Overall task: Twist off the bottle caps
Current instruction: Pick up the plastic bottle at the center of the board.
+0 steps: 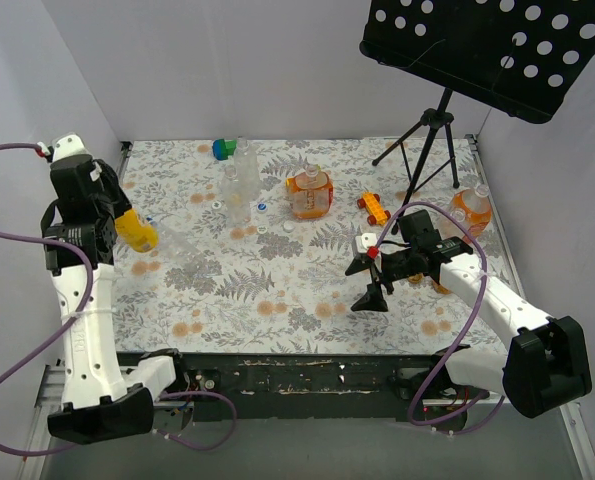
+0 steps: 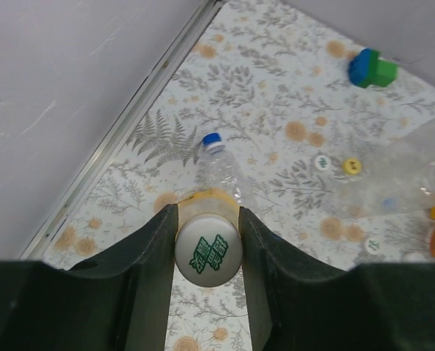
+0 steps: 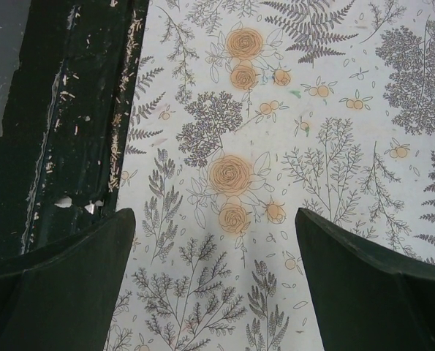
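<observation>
Clamping a small yellow bottle [image 1: 135,230] at the left edge, the left gripper [image 2: 208,219] has both jaws pressed against its body. A white printed end faces the wrist camera; I cannot tell whether that is a cap. Such thin plastic is probably light and easily crushed, so a gentle hold on the body while turning the cap seems best. Just beyond lies a colourless bottle [image 2: 221,172], apparently empty, its blue cap [image 2: 212,140] on. Farther right, a squat bottle [image 1: 310,193] holds orange liquid. The right gripper [image 3: 216,216] hangs wide open and empty over the floral table cover [image 3: 334,110]. Another orange-filled bottle [image 1: 472,210] stands at far right.
</observation>
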`<action>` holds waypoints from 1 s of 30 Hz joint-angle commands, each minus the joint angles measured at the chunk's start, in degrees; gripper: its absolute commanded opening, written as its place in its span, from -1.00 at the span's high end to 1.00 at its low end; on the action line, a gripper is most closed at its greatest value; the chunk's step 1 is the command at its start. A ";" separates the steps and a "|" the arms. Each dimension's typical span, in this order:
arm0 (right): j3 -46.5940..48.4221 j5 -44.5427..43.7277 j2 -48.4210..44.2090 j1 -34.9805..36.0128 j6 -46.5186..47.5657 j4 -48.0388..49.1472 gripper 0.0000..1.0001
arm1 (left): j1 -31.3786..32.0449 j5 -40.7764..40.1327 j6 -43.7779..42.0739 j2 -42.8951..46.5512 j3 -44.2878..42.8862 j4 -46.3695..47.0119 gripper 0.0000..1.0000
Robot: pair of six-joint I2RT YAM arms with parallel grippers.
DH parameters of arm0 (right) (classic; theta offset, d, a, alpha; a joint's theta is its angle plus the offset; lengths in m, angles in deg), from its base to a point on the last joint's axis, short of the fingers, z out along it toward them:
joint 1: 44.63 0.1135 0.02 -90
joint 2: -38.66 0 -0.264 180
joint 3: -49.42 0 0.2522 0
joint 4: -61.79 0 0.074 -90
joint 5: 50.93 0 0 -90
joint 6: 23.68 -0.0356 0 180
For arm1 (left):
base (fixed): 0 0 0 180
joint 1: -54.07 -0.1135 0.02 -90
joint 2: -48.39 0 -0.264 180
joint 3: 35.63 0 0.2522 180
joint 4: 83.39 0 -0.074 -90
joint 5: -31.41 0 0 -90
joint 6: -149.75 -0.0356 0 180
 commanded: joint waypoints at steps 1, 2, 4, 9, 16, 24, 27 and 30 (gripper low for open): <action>-0.78 1.41 -0.09 0.05 1.88 -0.98 -0.96 | 2.61 10.18 1.31 1.31 -5.71 0.64 1.00; -0.70 1.41 -0.09 0.13 2.57 -1.51 -0.96 | 3.83 12.03 1.13 1.40 -6.59 0.55 1.00; -0.52 1.67 0.00 0.13 4.51 -2.73 -0.96 | 6.56 15.81 0.52 1.05 -8.17 0.12 1.00; 0.01 2.20 -0.09 0.13 6.97 -4.85 -0.96 | 14.56 24.86 -1.85 0.35 -9.41 -1.20 1.00; -0.52 2.47 -2.98 0.13 9.52 -6.25 -0.96 | 24.75 34.28 -6.42 0.79 -3.18 -1.91 1.00; 3.96 3.78 -8.00 0.13 10.75 -13.98 -0.96 | 34.51 38.50 -4.76 2.81 2.37 3.36 1.00; 4.31 7.64 -7.48 0.22 10.93 -17.40 -0.96 | 39.42 37.46 -3.00 1.85 3.51 5.47 1.00; 5.54 11.25 -4.49 0.13 15.74 -23.37 -0.94 | 47.24 31.84 -1.16 -0.08 4.48 7.23 1.00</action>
